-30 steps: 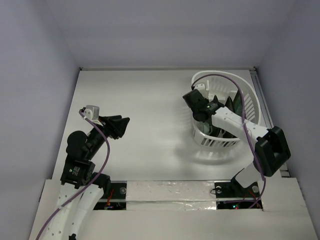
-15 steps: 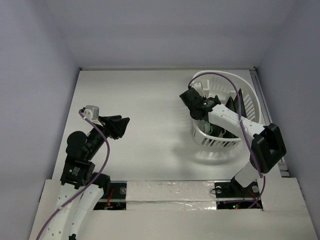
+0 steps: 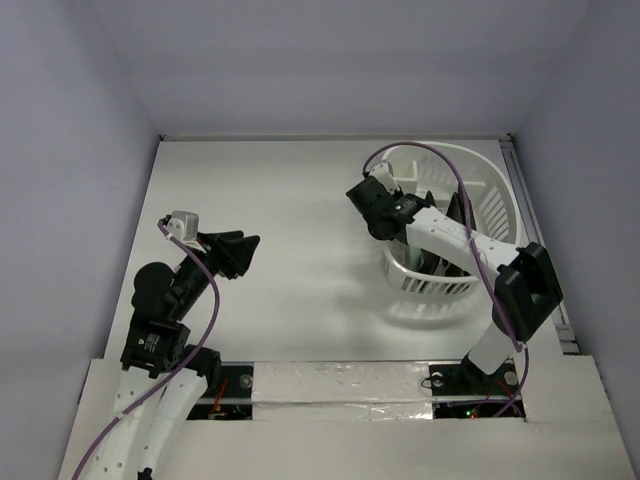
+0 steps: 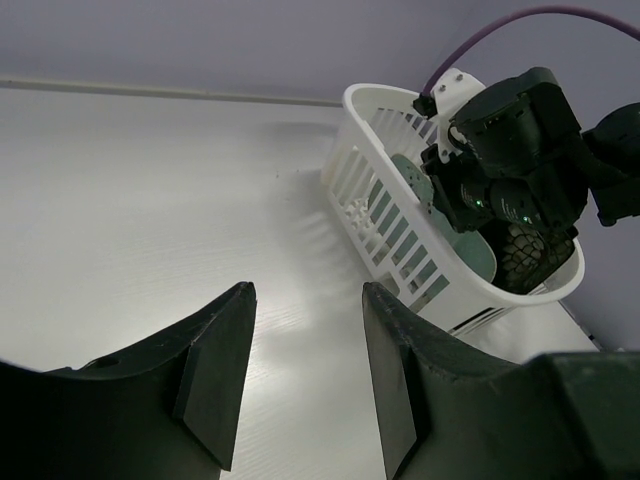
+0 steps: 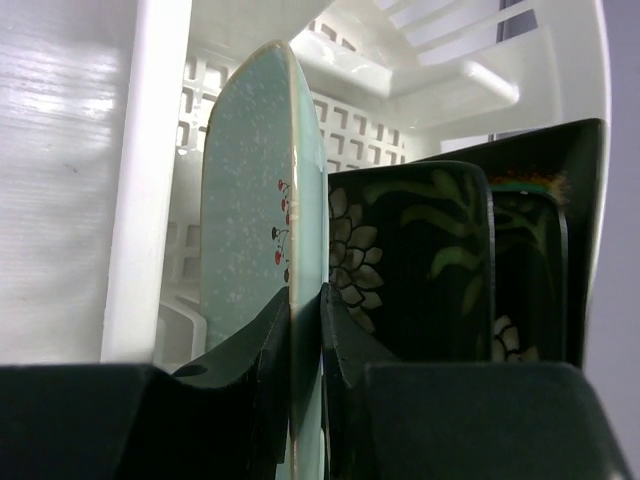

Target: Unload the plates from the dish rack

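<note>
The white dish rack stands at the right of the table. Inside it the plates stand on edge. My right gripper is shut on the rim of the pale mint plate, one finger on each face. Right behind that plate are a black flowered plate and another dark plate. From above, the right gripper hangs over the rack's left rim. My left gripper hovers over the table's left side, open with nothing between its fingers.
In the left wrist view the rack's slatted wall shows with the right wrist above it. Bare tabletop lies between the two arms. The right arm's purple cable arcs over the rack.
The right wrist has shifted left and a little toward the back over the rack's rim, its jaws narrowing onto the mint plate. The left arm has stayed still.
</note>
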`<state>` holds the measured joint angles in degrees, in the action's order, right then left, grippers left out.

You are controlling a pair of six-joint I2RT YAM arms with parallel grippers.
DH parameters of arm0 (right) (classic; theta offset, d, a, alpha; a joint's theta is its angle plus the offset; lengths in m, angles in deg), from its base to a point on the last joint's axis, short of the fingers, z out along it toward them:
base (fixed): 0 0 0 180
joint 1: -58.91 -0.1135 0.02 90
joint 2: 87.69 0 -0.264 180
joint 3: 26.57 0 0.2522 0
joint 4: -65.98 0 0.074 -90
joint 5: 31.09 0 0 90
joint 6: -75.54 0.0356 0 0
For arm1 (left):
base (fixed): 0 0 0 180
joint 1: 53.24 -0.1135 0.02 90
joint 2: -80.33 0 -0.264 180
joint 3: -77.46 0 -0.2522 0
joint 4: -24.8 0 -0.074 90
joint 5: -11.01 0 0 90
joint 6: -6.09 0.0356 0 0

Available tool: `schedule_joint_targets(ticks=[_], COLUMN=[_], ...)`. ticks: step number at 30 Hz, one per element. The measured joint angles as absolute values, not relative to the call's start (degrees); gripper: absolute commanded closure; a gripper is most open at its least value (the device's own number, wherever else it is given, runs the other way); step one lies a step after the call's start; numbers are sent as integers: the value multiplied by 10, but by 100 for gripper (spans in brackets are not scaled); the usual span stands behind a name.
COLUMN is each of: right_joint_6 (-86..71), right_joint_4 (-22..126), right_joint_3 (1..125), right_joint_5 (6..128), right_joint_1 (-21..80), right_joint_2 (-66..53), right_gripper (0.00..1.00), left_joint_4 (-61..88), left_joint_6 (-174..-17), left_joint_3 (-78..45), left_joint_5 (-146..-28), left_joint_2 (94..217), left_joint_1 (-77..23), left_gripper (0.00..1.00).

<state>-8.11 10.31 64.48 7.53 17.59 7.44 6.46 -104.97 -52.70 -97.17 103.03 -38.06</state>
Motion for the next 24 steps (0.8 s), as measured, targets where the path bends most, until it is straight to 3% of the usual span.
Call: schedule_joint_targets(ticks=[9,24], right_joint_6=[-71,-35], right_joint_4=[102,77], right_joint_3=[701,773], right_joint_5=[54,53], right_joint_1=[155,112], right_joint_2=[46,-110], right_gripper=[100,100], left_joint_4=[65,65], left_joint_6=[-1050,-1050], left_joint_3=[-527,-527], left_joint_5=[-972,-971], left_joint_2=[1030,1030], left_joint_1=[-381,-381], left_gripper=[56,57])
